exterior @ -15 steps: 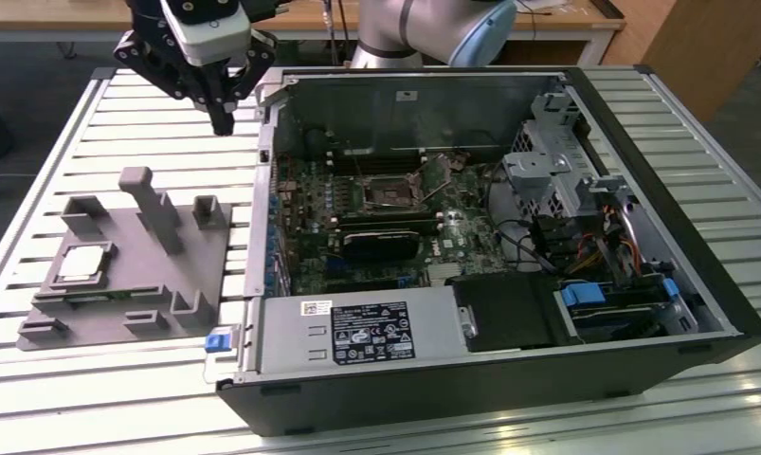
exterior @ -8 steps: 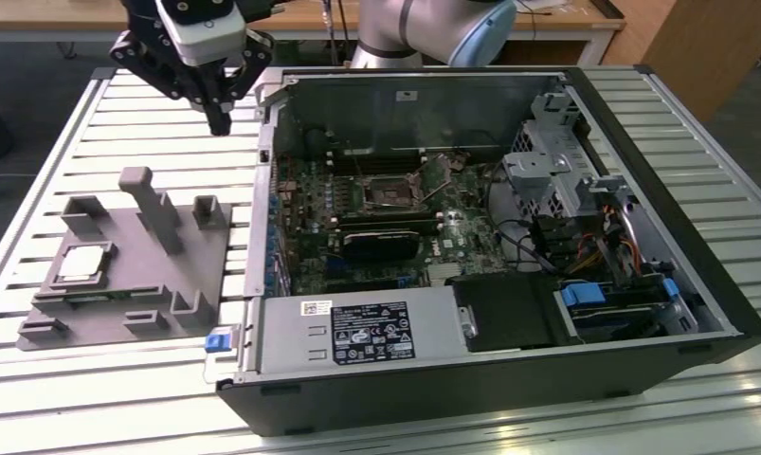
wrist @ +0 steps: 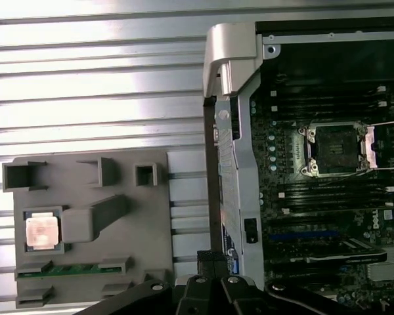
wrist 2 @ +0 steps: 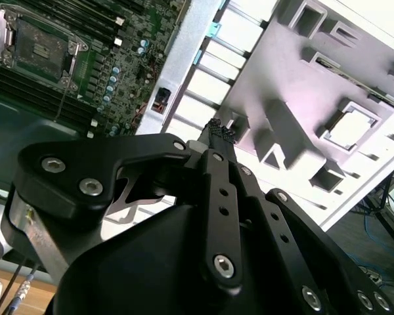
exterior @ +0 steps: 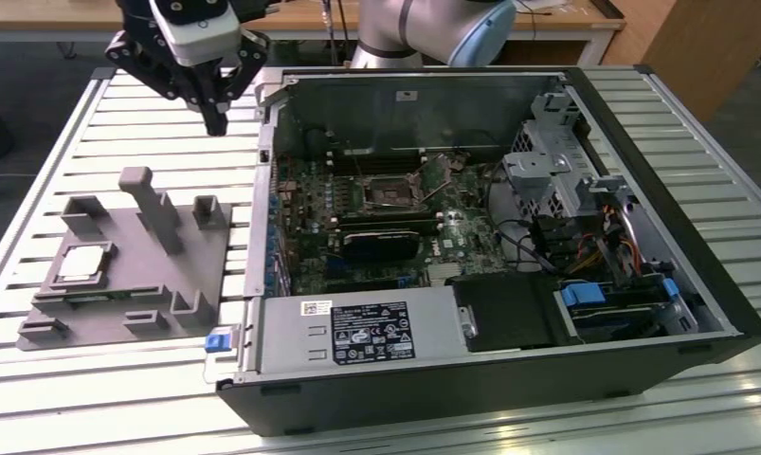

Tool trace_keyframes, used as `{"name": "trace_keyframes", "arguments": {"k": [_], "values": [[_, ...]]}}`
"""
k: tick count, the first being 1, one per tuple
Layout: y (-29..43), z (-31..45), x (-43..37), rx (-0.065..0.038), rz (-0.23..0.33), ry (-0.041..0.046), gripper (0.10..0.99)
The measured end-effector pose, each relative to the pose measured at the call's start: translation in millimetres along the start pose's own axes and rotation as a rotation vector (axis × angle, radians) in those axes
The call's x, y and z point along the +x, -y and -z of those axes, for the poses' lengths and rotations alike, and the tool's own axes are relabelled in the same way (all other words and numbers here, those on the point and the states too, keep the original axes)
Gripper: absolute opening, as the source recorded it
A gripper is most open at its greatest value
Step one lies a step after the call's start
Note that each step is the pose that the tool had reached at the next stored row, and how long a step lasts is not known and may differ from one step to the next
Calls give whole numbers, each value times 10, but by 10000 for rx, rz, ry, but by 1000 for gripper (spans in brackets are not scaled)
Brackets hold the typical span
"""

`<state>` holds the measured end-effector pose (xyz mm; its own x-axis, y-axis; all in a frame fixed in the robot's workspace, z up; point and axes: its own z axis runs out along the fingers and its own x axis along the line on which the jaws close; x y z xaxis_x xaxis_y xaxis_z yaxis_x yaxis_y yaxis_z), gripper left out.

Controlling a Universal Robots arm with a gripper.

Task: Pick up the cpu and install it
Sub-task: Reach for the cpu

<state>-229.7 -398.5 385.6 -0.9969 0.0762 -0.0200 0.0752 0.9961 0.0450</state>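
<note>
The cpu [exterior: 83, 263], a pale silvery square chip, lies flat in a recess of the grey fixture [exterior: 165, 284] on the exterior view's left. It also shows as a bright square in the first wrist view [wrist: 41, 231] and the second wrist view [wrist 2: 351, 128]. My gripper [exterior: 216, 121] hangs high over the slatted table, behind the fixture and beside the computer case's corner. Its fingers are shut together with nothing in them [wrist 2: 220, 131] [wrist: 213, 259]. The dark motherboard socket [exterior: 390, 192] [wrist: 335, 149] sits open inside the case, its metal frame lifted.
The open computer case [exterior: 481, 379] lies on its side on the exterior view's right, with drive bays, cables and a power supply inside. Upright posts [exterior: 153, 209] rise from the fixture. A memory stick [wrist: 72, 268] lies in a fixture slot. The slatted table [exterior: 140, 123] carries everything.
</note>
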Motion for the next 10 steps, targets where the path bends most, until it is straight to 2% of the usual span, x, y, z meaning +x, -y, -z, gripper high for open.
{"name": "trace_keyframes", "arguments": {"k": [10], "values": [[3,0,45,0,-1,0,106]]}}
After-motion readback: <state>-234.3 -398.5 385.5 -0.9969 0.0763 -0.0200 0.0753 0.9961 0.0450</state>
